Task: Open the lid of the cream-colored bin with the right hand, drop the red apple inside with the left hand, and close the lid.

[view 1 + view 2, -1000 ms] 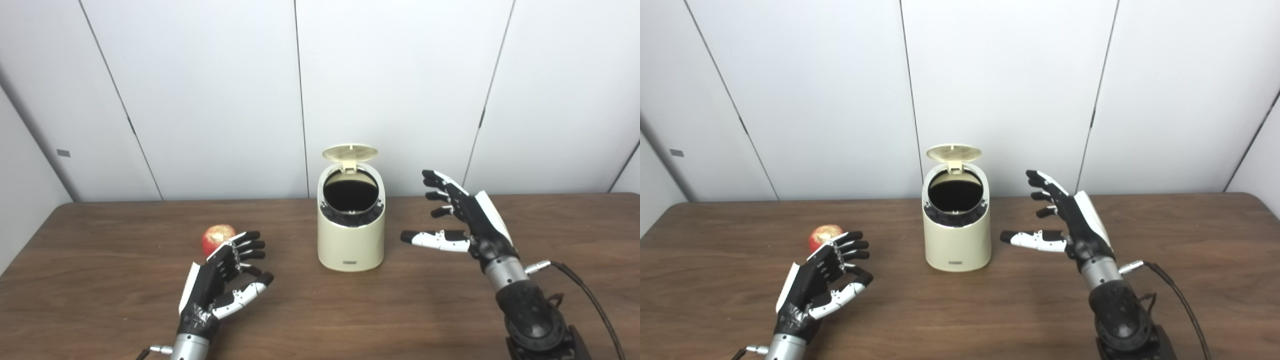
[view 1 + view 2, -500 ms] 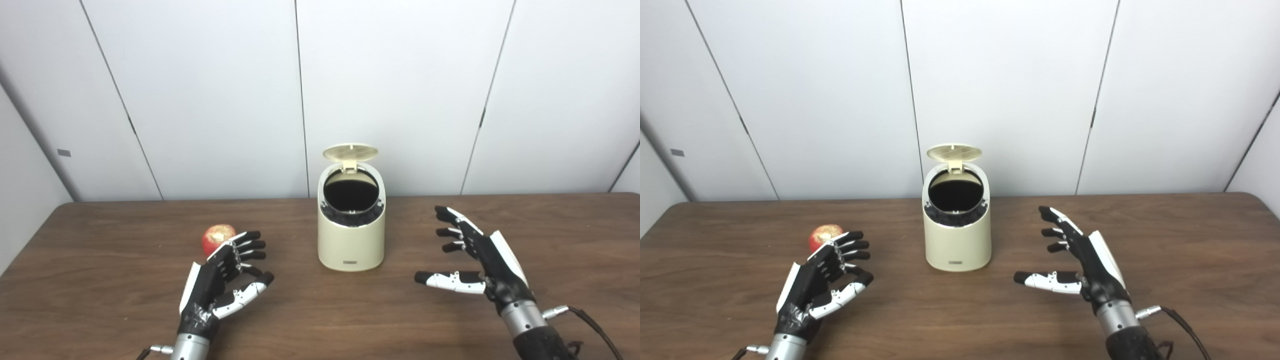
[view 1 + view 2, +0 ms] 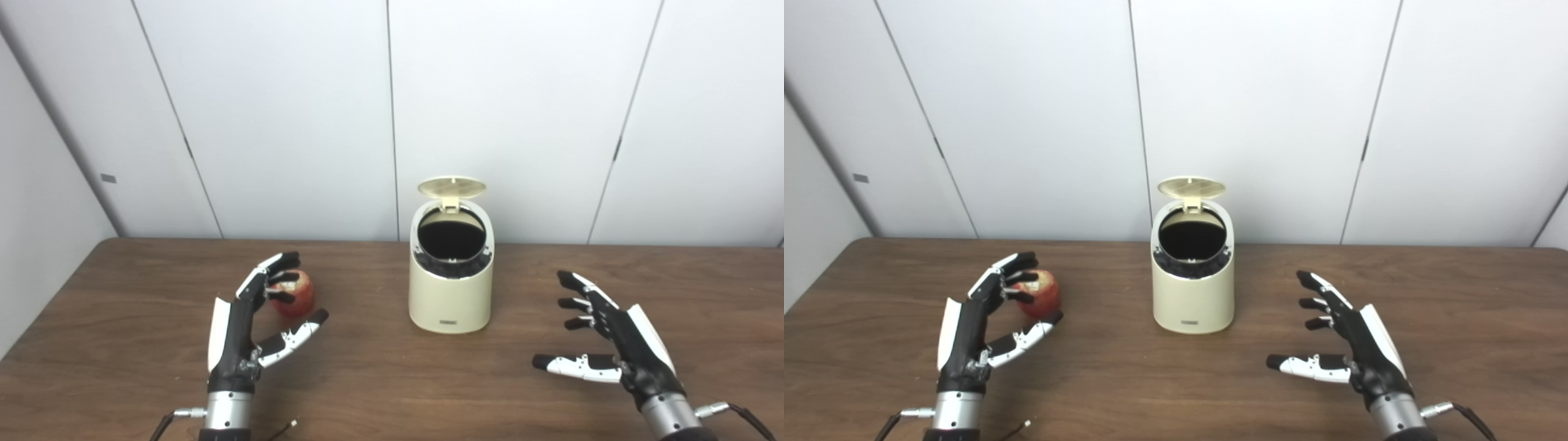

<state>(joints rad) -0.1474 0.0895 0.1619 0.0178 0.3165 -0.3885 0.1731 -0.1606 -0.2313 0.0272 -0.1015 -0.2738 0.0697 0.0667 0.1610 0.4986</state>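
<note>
Looking lower left, you see the left hand (image 3: 242,331) spread, fingers (image 3: 275,269) curled over the red apple (image 3: 296,296), thumb beneath, not clamped | apple rests on the table (image 3: 367,380) left of centre | cream-colored bin (image 3: 451,288) at centre, lid (image 3: 452,187) up | right hand (image 3: 618,343) spread lower right, holding nothing, well apart from bin
</note>
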